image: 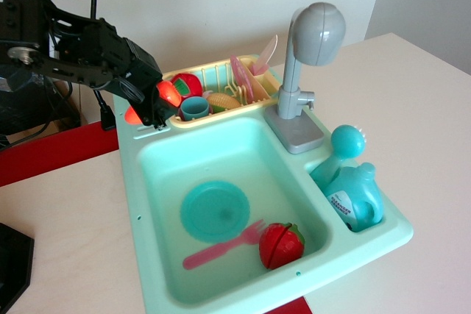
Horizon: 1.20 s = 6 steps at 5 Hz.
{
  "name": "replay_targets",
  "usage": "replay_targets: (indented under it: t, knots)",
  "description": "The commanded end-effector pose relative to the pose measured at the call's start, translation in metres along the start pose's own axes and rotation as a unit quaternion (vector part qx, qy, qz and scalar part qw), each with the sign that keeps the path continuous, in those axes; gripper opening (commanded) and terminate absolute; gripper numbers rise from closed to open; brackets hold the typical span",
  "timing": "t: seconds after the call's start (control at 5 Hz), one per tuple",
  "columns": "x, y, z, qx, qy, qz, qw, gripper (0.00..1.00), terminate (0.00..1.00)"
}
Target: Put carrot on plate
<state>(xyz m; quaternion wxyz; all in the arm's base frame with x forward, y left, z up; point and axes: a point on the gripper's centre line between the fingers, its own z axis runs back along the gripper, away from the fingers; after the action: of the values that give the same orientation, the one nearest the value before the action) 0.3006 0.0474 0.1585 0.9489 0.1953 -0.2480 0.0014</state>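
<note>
The orange carrot (133, 115) is held in my black gripper (151, 106) over the back left corner of the sink unit. Its tip pokes out to the left of the fingers and its thick end (168, 93) shows to the right, toward the dish rack. The gripper is shut on it. The round teal plate (214, 211) lies flat on the floor of the sink basin (250, 148), well in front of and below the gripper, to its right. The plate is bare.
A pink fork (221, 248) and a red strawberry (280, 245) lie in the basin beside the plate. The yellow dish rack (221, 101) holds a red fruit (188, 83), a teal cup (194, 108) and pink plates (243, 79). A grey faucet (305, 64) and a teal bottle (352, 193) stand at the right.
</note>
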Motion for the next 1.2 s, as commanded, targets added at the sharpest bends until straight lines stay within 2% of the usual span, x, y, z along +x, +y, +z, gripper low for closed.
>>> replay_targets:
  t: [0.0, 0.2, 0.6, 1.0]
  knots:
    - [0.024, -0.018, 0.017, -0.056, -0.02, 0.023, 0.998, 0.0, 0.0]
    - [0.025, -0.045, 0.011, -0.098, 0.018, 0.026, 0.9947, 0.0, 0.0]
    - [0.018, -0.075, -0.013, -0.127, 0.036, 0.028, 0.9909, 0.0, 0.0]
    - [0.016, -0.092, -0.051, -0.109, 0.047, 0.023, 0.9926, 0.0, 0.0]
